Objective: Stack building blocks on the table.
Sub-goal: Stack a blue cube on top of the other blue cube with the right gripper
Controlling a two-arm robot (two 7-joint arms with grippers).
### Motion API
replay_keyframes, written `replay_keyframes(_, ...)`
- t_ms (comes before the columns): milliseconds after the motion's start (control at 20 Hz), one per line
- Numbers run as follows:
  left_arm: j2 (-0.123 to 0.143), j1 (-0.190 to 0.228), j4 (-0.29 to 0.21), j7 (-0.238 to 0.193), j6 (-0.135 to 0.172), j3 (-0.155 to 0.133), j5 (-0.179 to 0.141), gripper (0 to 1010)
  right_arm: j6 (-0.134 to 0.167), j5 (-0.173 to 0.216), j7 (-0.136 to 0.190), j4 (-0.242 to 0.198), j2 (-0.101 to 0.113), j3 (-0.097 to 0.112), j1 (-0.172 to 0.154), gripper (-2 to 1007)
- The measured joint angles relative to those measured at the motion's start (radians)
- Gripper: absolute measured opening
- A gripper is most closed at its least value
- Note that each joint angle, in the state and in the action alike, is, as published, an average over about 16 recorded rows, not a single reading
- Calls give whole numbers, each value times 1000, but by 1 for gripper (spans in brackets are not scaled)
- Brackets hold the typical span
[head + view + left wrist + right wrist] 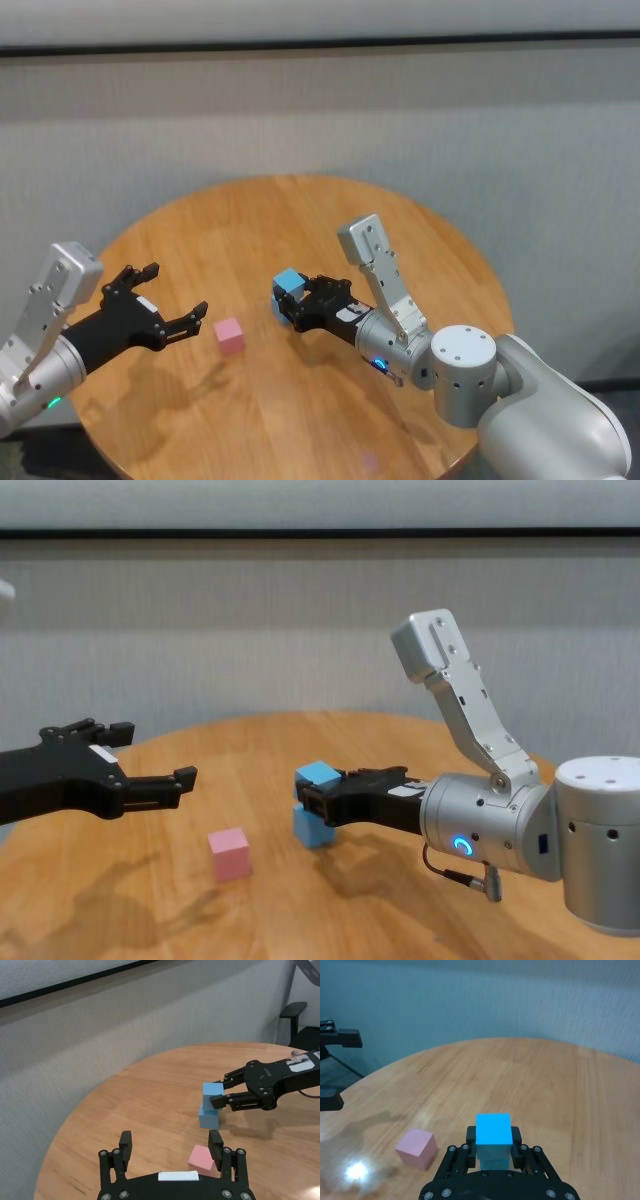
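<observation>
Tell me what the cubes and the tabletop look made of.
Pink cube and both light blue cubes, upper and lower: matte, plain faces, no glare; probably foam or painted wood, can't tell which. Table: wood planks, visible grain and seams, slight sheen where light reflects, so likely varnished or a laminate.

The table (420, 240) is wood, light orange-brown planks with visible grain, its top smooth with a soft sheen that catches pale glare. The pink cube (230, 334), just beyond the left gripper's fingertips, looks matt and plain. The upper blue cube (493, 1130), between the right gripper's fingers, and the lower blue cube (209, 1117) beneath it are equally matt. The left gripper (170, 296) and right gripper (286, 302) look like matt black plastic with small metal screws. The right arm's housing (545, 410) is smooth silver-grey with a satin finish.
</observation>
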Motion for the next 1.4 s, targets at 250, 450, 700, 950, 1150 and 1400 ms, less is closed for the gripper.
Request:
replay_keyframes(250, 0, 0, 0, 0, 0, 0, 0, 1003, -3, -7, 2, 12, -5, 3, 6, 370)
replay_keyframes(450, 0, 0, 0, 0, 0, 0, 0, 1003, -2, -11, 2, 19, -7, 6, 10, 370)
replay_keyframes(700, 0, 0, 0, 0, 0, 0, 0, 1003, -3, -17, 3, 29, -9, 10, 16, 370)
replay_keyframes(950, 0, 0, 0, 0, 0, 0, 0, 1003, -3, -23, 4, 41, -12, 12, 22, 370)
replay_keyframes(1150, 0, 0, 0, 0, 0, 0, 0, 1003, -3, -27, 6, 51, -16, 14, 28, 370)
replay_keyframes(1400, 0, 0, 0, 0, 0, 0, 0, 1003, -1, -29, 9, 58, -20, 15, 32, 370)
